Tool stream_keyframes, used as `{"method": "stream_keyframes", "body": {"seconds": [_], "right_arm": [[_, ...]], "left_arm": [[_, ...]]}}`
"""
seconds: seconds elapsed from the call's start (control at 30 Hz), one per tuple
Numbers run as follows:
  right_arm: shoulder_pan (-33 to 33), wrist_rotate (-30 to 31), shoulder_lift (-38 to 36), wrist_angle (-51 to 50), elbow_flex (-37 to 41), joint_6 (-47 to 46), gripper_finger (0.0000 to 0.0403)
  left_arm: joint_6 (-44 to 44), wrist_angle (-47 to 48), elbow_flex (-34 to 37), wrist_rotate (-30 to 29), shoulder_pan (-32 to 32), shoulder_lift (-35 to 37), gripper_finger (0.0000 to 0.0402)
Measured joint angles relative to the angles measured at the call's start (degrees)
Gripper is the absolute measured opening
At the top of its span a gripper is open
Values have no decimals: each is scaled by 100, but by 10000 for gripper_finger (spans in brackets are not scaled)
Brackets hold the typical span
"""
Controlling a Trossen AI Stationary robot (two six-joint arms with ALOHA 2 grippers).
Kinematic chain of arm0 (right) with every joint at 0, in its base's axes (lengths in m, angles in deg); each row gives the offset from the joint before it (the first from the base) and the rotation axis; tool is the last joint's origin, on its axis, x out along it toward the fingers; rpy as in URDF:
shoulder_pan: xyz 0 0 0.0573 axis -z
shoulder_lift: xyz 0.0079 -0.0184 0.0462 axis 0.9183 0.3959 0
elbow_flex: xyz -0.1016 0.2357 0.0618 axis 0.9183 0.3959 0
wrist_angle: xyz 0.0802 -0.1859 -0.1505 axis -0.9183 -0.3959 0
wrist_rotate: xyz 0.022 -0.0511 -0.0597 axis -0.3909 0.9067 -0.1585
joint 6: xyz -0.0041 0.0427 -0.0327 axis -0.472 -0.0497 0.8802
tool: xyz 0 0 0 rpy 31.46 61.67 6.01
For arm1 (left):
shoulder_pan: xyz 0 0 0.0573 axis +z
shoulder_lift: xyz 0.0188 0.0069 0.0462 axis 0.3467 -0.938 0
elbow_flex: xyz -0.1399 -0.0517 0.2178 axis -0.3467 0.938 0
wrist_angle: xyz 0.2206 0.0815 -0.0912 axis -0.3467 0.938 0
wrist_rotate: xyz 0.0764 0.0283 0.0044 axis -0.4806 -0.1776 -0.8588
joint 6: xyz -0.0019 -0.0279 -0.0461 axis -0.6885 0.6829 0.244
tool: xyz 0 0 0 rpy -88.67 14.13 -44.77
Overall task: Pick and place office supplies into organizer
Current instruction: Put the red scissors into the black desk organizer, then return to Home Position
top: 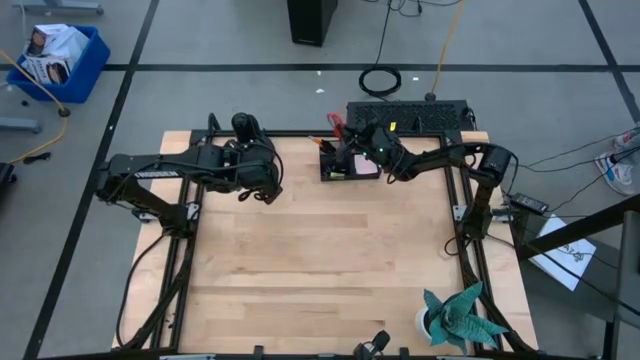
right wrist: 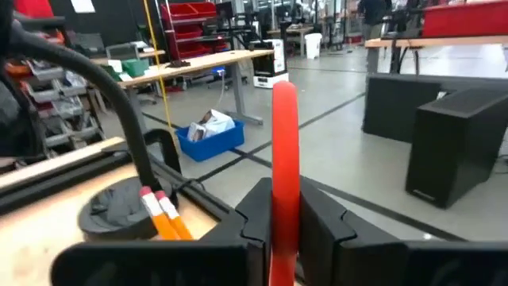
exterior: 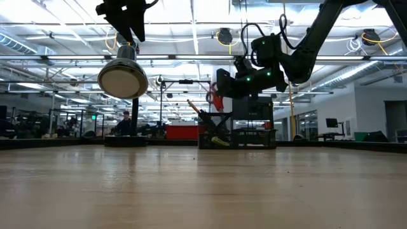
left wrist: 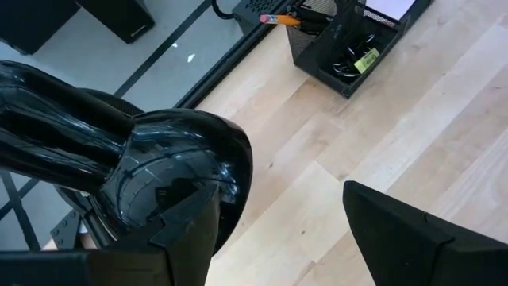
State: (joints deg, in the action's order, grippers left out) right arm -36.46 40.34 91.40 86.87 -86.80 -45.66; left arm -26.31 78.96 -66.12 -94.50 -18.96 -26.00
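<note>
The black organizer (top: 350, 165) (exterior: 236, 136) stands at the table's far edge, right of the middle. An orange pencil (left wrist: 279, 19) (right wrist: 163, 213) sticks out of it, slanting, and a pink sticky-note pad (top: 366, 167) lies in its lower tray. A yellow-green bit (left wrist: 367, 59) shows in one compartment. My right gripper (top: 346, 136) (right wrist: 284, 214) hovers over the organizer, shut on the red-handled scissors (right wrist: 284, 143). My left gripper (top: 266, 188) (left wrist: 270, 206) hangs open above the table's far left, nothing between its fingers. My right gripper pinches the scissors' red handle loop (right wrist: 284, 187) between its two fingers. The fingers lie about level and come from the table's right. The handle stands upright between them above the organizer; the blades are hidden below the gripper.
A rounded glossy black object (left wrist: 151, 159) (exterior: 123, 77) sits close beside my left gripper's finger; I cannot tell whether they touch. A teal paper plant (top: 460, 315) stands at the near right corner. The wide wooden tabletop (top: 320, 260) lies bare in the middle and near side.
</note>
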Motion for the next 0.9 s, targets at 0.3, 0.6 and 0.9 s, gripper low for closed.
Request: {"method": "stream_keyframes", "body": {"seconds": [0.3,0.6,0.9], "right_arm": [[-157,-320,-2,-72,2,45,114],[-427,-314,-313,165,2,-706,176],[-1093,-1235,-1534,-1172,-2,-1600,169]], "left_arm": [[-27,-9,0,-4,0,-2,273],[-86,-17,0,85,-6,-2,273],[-1738,-2102,30,519,-397,-2,273]]}}
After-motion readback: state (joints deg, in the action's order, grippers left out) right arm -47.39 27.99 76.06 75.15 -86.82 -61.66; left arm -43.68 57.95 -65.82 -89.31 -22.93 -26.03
